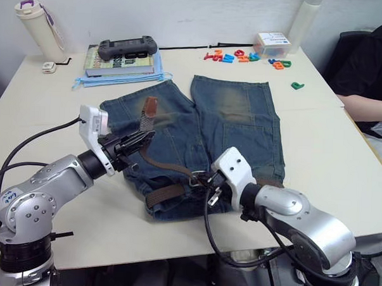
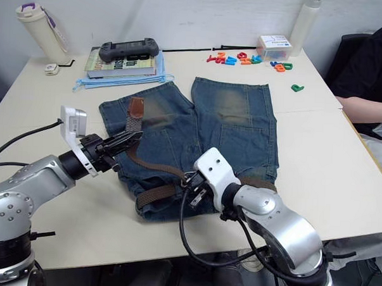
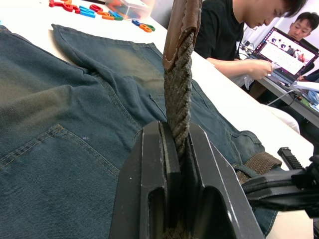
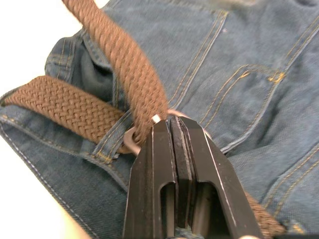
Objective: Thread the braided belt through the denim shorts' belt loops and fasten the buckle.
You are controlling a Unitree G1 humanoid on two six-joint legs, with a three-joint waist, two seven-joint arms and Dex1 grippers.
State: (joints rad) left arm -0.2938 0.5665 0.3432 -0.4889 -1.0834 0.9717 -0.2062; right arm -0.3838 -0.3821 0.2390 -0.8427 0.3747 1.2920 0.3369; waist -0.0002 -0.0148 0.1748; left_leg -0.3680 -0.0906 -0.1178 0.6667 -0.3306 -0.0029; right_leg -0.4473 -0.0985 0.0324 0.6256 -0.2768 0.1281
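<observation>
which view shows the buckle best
The right wrist view: the buckle peeks out as a silver frame at the waistband, just ahead of the right gripper, shut where the braided belt passes through it. In both eye views the gripper mostly hides it. The left wrist view shows the belt's leather tip.

Even, bright indoor light falls from overhead on the pale table (image 1: 317, 155), which shows no hard glare and only soft, short shadows under the arms and along the near edge of the denim shorts (image 1: 236, 129). In the head views the scene is fairly sharp, slightly softer toward the far wall. In the left wrist view the gripper (image 3: 177, 149) and close braided belt (image 3: 178, 94) are sharp while the people and laptop behind are blurred; the right wrist view is bright, the cloth at its upper edge soft.
</observation>
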